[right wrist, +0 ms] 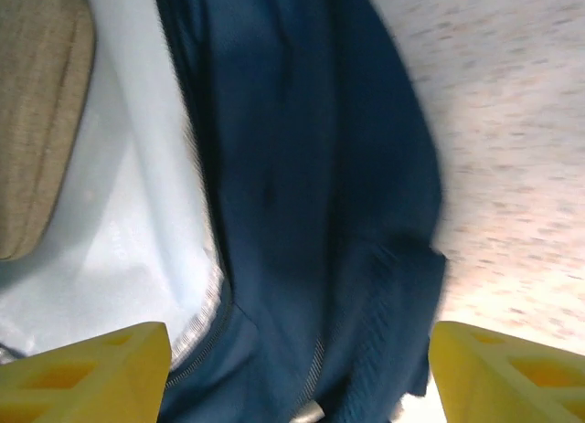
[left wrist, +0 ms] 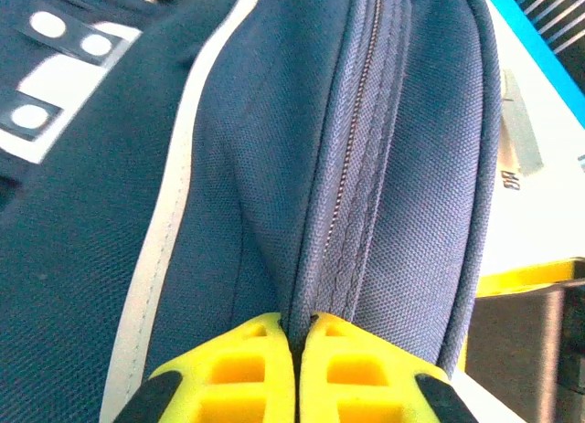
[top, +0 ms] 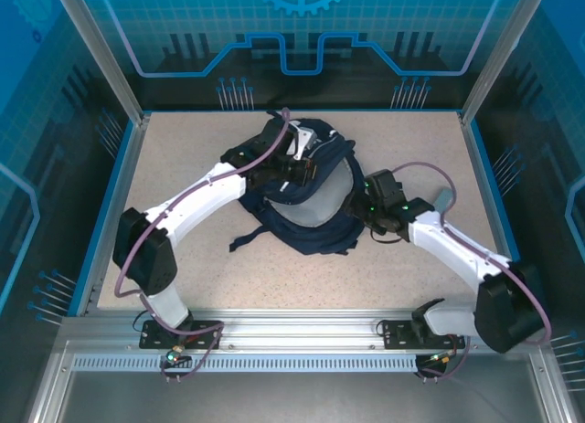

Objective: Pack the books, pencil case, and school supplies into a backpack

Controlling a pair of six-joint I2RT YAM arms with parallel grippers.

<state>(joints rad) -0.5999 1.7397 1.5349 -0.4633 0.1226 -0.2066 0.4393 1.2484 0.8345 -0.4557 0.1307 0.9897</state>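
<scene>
The navy backpack (top: 306, 229) lies in the middle of the table, its mouth held open. My left gripper (top: 294, 172) is shut on a fold of its fabric beside the zipper (left wrist: 352, 149), at the far rim; the yellow fingers (left wrist: 247, 368) pinch the cloth. The white dotted patch (left wrist: 55, 67) shows at upper left. My right gripper (right wrist: 300, 341) stands open at the backpack's right rim (right wrist: 311, 167), the navy fabric between its jaws. Inside, on the pale lining (right wrist: 128, 213), lies a tan fabric thing (right wrist: 37, 121), which looks like the pencil case. The books are out of view.
The speckled tabletop (top: 183, 158) has free room left and right of the backpack. A dark strap (top: 245, 239) trails toward the near left. Blue walls and metal posts (top: 101, 58) ring the table. My yellow-and-dark right gripper sits close to the backpack's side.
</scene>
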